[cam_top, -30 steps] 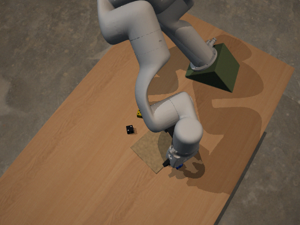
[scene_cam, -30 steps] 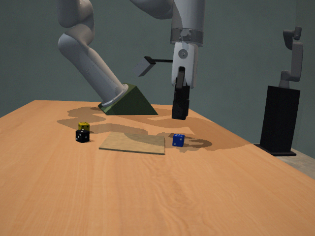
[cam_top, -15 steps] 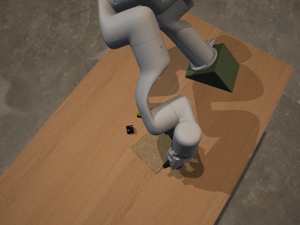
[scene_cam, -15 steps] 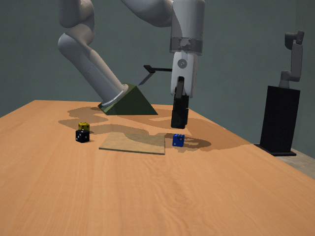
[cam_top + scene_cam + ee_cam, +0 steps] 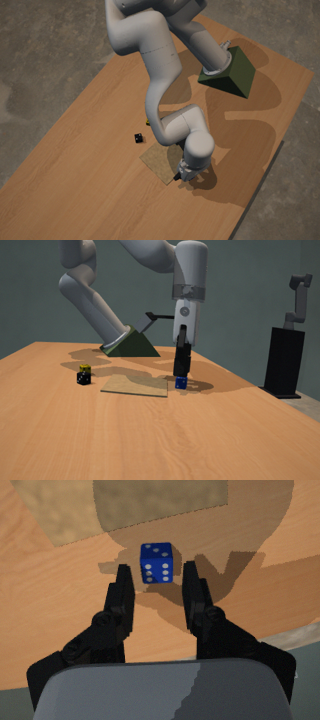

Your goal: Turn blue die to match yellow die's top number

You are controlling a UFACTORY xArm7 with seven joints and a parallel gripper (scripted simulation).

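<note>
Wrist view: tool (image 5: pixel 184 176) (image 5: pixel 181 374) (image 5: pixel 157 577) standing part-open, blue die (image 5: pixel 191 179) (image 5: pixel 181 383) (image 5: pixel 156 563) sitting at 12 o'clock, needing centred lowering before closing.

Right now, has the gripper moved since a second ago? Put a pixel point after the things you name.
Yes: in the exterior view, the gripper (image 5: pixel 181 374) (image 5: pixel 157 577) has come down, closer to the blue die (image 5: pixel 181 383) (image 5: pixel 156 564).
</note>
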